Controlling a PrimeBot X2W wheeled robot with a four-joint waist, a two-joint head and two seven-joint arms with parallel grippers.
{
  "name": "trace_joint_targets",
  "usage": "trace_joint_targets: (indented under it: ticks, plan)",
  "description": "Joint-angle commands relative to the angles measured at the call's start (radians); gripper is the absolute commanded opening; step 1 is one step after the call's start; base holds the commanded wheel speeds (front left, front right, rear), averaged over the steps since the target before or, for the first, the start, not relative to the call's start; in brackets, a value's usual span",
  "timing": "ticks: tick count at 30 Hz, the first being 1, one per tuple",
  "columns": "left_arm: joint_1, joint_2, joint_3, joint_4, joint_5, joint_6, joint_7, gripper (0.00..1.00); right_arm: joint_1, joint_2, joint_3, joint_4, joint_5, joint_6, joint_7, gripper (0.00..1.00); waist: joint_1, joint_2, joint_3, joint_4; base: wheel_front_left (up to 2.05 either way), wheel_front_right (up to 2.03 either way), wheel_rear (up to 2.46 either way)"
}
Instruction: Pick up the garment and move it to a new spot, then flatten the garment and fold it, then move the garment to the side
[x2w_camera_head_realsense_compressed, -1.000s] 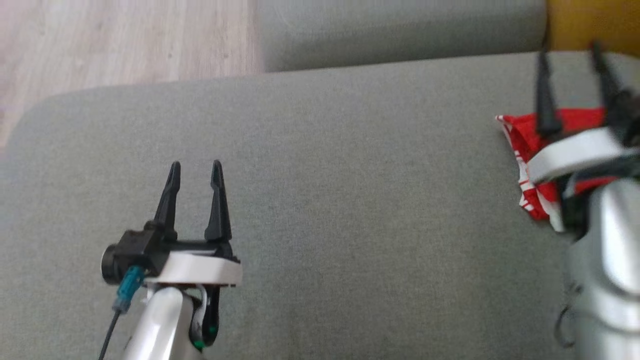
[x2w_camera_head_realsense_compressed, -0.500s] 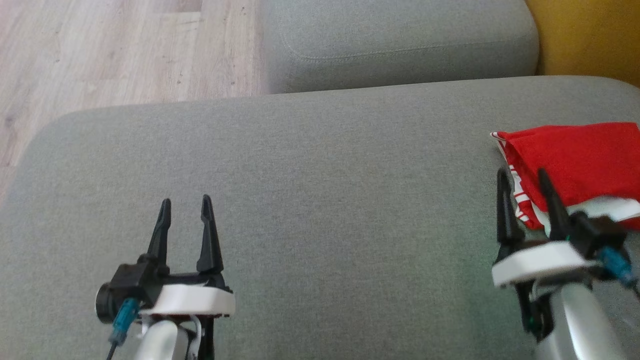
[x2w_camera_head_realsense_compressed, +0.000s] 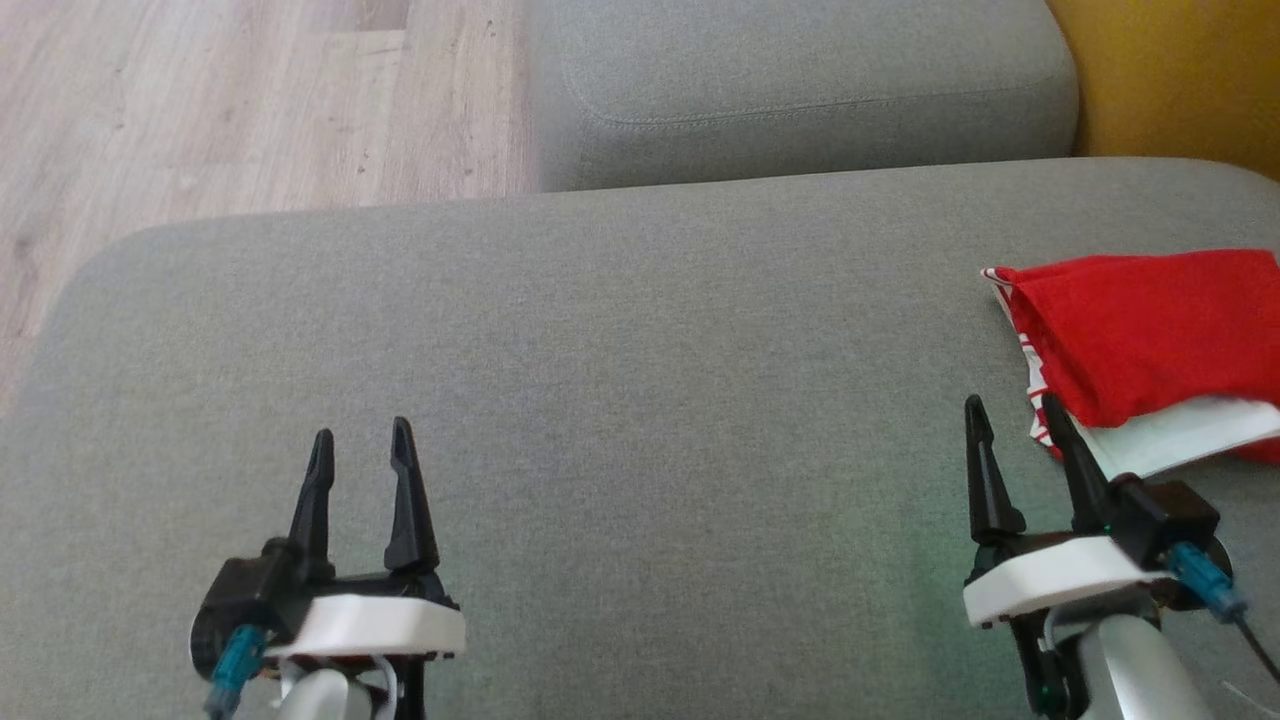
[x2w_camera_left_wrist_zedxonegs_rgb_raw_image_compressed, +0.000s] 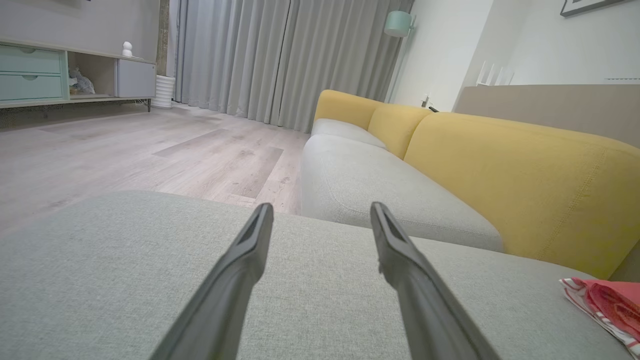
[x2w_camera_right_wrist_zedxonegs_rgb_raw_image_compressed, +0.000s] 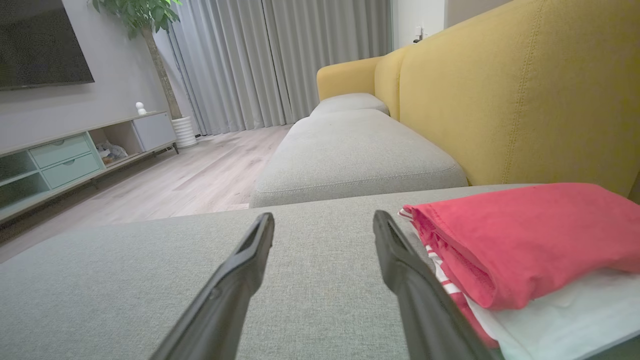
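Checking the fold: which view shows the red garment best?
Right wrist view: the garment is close, folded layers plain. Head view crops it at the frame edge; left wrist view catches one corner.

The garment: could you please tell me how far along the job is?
Done, it seems: the garment lies folded at the right side of the cushion. In hand: nothing; the left gripper and right gripper are both open and empty. Left: probably nothing, unless the fold needs tidying.
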Motion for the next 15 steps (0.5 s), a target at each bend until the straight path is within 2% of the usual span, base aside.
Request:
trace_joint_targets:
  ticks: [1, 15]
  plan:
    - [-0.032, 0.004, 0.031, -0.03, -0.008, 0.0, -0.006, 1.0, -0.027, -0.002, 0.028, -0.028, 0.003, -0.001, -0.011, 1.0, 0.0, -0.0001, 0.0, 0.0, 0.0, 0.0, 0.0]
    - [-0.024, 0.004, 0.041, -0.026, -0.046, -0.024, -0.006, 1.0, -0.031, -0.001, 0.047, -0.032, 0.011, -0.001, -0.013, 1.0, 0.0, -0.0001, -0.005, -0.013, 0.0, 0.0, 0.0]
